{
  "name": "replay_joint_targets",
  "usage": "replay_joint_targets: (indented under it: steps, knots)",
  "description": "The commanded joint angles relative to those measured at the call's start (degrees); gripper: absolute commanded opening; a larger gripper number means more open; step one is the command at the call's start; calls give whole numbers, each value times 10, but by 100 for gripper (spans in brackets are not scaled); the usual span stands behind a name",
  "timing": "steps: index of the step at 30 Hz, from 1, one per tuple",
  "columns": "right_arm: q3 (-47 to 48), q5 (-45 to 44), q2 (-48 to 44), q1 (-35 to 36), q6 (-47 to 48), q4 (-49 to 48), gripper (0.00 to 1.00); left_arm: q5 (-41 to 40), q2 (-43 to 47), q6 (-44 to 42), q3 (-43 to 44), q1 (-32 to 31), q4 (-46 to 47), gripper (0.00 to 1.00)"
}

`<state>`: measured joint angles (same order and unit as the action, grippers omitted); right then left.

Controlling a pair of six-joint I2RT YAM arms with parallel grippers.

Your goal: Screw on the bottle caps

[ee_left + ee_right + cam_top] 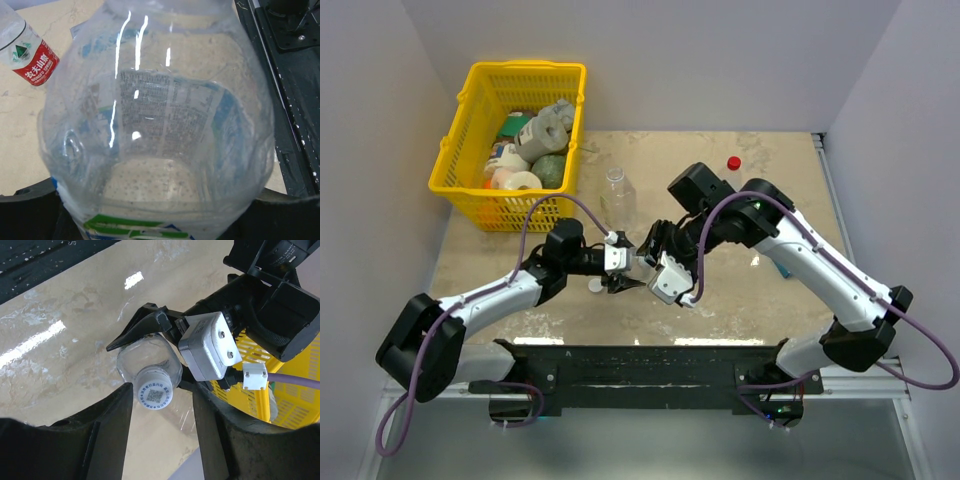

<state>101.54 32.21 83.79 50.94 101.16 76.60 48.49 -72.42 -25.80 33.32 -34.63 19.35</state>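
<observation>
By the middle of the table's near edge, your left gripper clamps the bottle, neck aimed straight into your right gripper, whose jaws stand apart around the 1 white cap.

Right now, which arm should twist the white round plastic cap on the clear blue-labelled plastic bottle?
Right. The right gripper straddles the white round plastic cap, open; the left gripper clamps the clear blue-labelled plastic bottle, so it's busy.
</observation>
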Motion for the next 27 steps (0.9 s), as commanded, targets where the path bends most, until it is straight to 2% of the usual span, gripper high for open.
replay_joint_targets:
  steps: [1, 19, 27]
  knots:
    - [0, -7, 4, 2, 12, 46, 52, 19, -4, -18, 26, -3, 4, 0]
    - [-14, -46, 18, 3, 21, 45, 43, 13, -12, -35, 31, -2, 4, 0]
    - [-29, -59, 16, 2, 21, 46, 46, 7, -14, -27, 28, -3, 22, 0]
